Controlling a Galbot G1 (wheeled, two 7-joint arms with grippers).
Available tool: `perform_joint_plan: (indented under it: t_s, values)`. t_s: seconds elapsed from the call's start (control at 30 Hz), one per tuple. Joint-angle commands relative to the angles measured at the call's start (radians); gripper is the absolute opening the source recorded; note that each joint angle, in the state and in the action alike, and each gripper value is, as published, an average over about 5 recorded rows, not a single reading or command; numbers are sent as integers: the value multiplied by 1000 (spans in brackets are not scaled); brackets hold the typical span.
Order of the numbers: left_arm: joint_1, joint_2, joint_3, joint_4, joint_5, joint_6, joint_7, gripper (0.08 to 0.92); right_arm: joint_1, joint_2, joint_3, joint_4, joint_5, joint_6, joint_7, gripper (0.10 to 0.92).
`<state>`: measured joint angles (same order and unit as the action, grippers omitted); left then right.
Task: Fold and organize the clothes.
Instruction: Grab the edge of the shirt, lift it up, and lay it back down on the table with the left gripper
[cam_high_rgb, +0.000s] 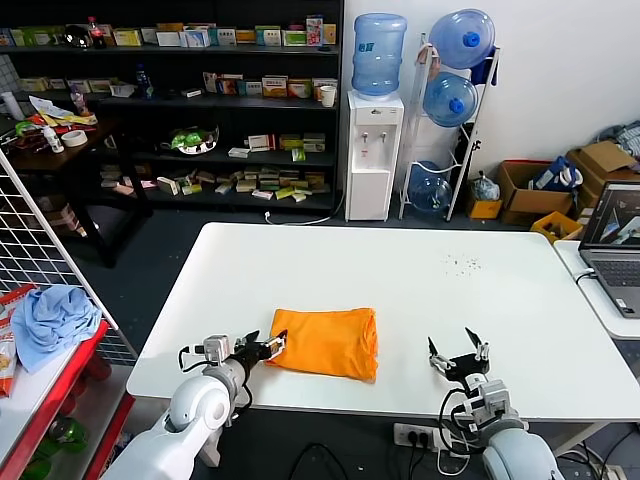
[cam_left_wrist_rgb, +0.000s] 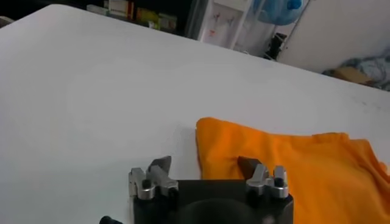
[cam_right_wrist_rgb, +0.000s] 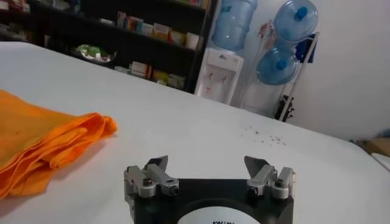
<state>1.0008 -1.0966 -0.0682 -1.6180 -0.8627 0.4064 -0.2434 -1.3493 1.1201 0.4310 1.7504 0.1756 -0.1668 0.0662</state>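
The orange T-shirt lies folded into a compact rectangle on the white table, near its front edge; no lettering shows. My left gripper is open at the shirt's left edge, low over the table. In the left wrist view one fingertip is over the shirt and the other over bare table, and the gripper holds nothing. My right gripper is open and empty to the right of the shirt, clear of it. The right wrist view shows it with the shirt's layered edge off to one side.
A laptop sits on a side table at the right. A light blue cloth lies on a red rack at the left beside a wire grid. Shelves, a water dispenser and boxes stand beyond the table. Small dark specks dot the table.
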Motion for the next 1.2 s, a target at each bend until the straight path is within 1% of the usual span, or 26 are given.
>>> perform_joint_plan:
  t_s: [0.03, 0.33, 0.67, 0.77, 0.87, 1.03, 1.2]
  values:
    - [-9, -1, 0, 13, -18, 21, 21, 707, 2, 0, -1, 1, 1, -1, 0, 823]
    - [-7, -5, 3, 14, -17, 20, 38, 447, 0, 2, -2, 2, 0, 0, 1, 823]
    - [14, 1, -14, -17, -30, 11, 29, 164, 2, 3, -10, 6, -1, -2, 2, 823]
    - [29, 17, -33, -41, -40, 3, 14, 124, 6, 3, -15, 7, -1, -3, 3, 823]
    - [54, 47, -64, -74, -54, 0, -4, 123, 14, 3, -19, 7, 1, -5, 4, 823]
    - [100, 119, -141, -106, -57, 4, -36, 123, 35, 2, -28, 5, 11, -6, 3, 823]
    - [116, 203, -220, -78, -13, 5, -59, 123, 54, 3, -42, 2, 18, -5, 2, 823]
